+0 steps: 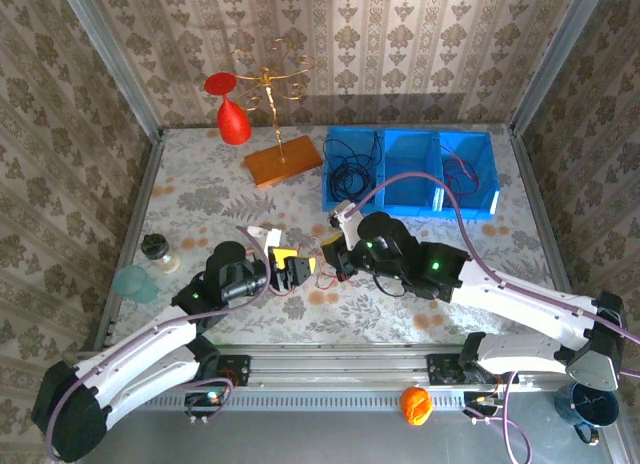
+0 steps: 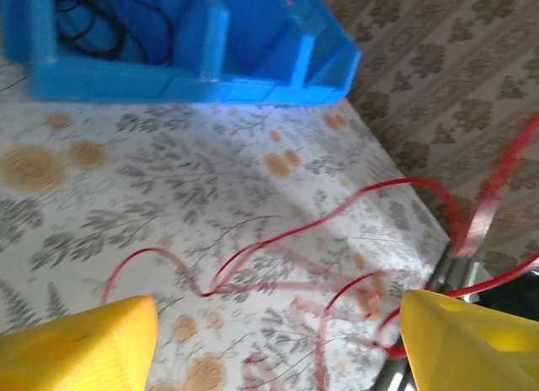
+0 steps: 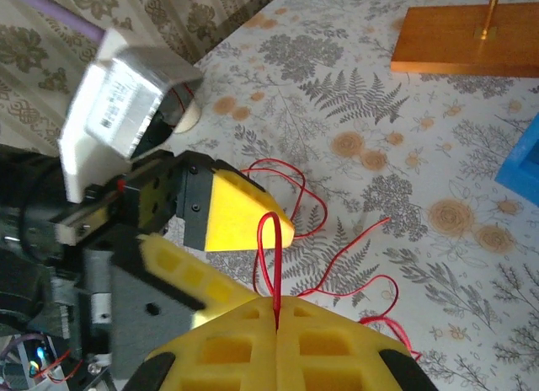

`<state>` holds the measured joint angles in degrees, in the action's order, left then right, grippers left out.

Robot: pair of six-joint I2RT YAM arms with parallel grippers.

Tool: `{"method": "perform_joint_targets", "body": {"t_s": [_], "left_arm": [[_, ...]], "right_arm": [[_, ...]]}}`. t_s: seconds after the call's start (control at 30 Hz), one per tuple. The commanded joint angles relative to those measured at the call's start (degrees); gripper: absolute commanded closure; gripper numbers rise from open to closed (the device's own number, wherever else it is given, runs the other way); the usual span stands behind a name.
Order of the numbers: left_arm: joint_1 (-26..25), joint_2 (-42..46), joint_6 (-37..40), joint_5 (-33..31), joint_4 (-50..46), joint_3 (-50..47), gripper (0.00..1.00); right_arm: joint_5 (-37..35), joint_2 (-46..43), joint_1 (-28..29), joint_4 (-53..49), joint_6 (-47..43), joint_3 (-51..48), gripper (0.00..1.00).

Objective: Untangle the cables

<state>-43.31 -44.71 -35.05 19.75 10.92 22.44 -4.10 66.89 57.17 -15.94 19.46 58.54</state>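
A thin red cable (image 1: 322, 281) lies in loose loops on the flowered table between my two grippers. My right gripper (image 3: 276, 305) is shut on a narrow upright loop of this red cable (image 3: 271, 239). My left gripper (image 2: 278, 349) is open wide well above the table, with red cable (image 2: 253, 256) strands on the cloth between its yellow fingers (image 2: 76, 349). Seen from above, the left gripper (image 1: 293, 269) faces the right gripper (image 1: 335, 252) at close range. Black cables (image 1: 352, 166) lie in the blue bin's left compartment and a red cable (image 1: 462, 169) in its right one.
The blue three-part bin (image 1: 410, 206) stands at the back right. A wooden base with a golden rack (image 1: 283, 162) and a red goblet (image 1: 233, 122) stand back left. A dark-lidded jar (image 1: 158, 249) and a teal cup (image 1: 133, 282) sit at the left edge.
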Motion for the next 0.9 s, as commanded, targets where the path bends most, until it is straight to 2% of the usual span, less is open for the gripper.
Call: {"method": "perform_joint_targets", "body": {"t_s": [0.0,0.2,0.3,0.37,0.53,0.6,0.73,0.77,0.8,0.83,0.87], "left_arm": [[-1.7,-0.8,2.4,3.9,6.8,2.7,0.24],[-2.2,-3.3,1.8,5.5,13.8,1.5,0.35],[-2.2,-5.2,2.1,3.6,14.5,2.0,0.51],[-2.2,-6.4,2.0,2.6,16.0,1.8,0.56],[-2.2,-8.4,2.1,1.1,16.9,2.9,0.85],[-2.2,-8.1,2.3,-0.1,16.2,3.2,1.0],[-2.2,-5.9,2.6,-2.9,14.3,3.3,1.0],[-2.2,-5.4,2.6,-3.4,13.8,3.3,1.0],[-2.2,-4.7,2.7,-4.1,13.1,3.4,1.0],[-2.2,-4.1,2.8,-4.9,11.9,3.7,1.0],[-2.2,-3.7,2.9,-5.6,10.6,4.1,1.0]], "right_arm": [[-0.4,-0.5,0.2,-1.1,-0.4,0.6,1.0],[0.3,-1.2,0.2,-0.5,0.1,0.0,1.0],[1.3,-1.2,0.1,-0.6,0.1,-0.2,1.0],[1.6,-1.3,0.1,-0.6,-0.2,-0.3,1.0],[1.1,-2.2,0.1,-1.2,-0.8,-1.5,1.0],[0.8,-2.2,-0.1,-2.0,-1.3,-1.8,1.0],[1.4,-2.6,-1.5,-2.7,-1.4,-3.1,0.98],[1.6,-2.9,-1.8,-2.7,-1.4,-3.4,0.86],[1.7,-3.1,-2.1,-2.6,-1.6,-3.9,0.66],[2.0,-3.3,-2.4,-2.6,-2.0,-4.4,0.53],[2.1,-3.3,-2.9,-2.5,-2.3,-5.2,0.46]]}}
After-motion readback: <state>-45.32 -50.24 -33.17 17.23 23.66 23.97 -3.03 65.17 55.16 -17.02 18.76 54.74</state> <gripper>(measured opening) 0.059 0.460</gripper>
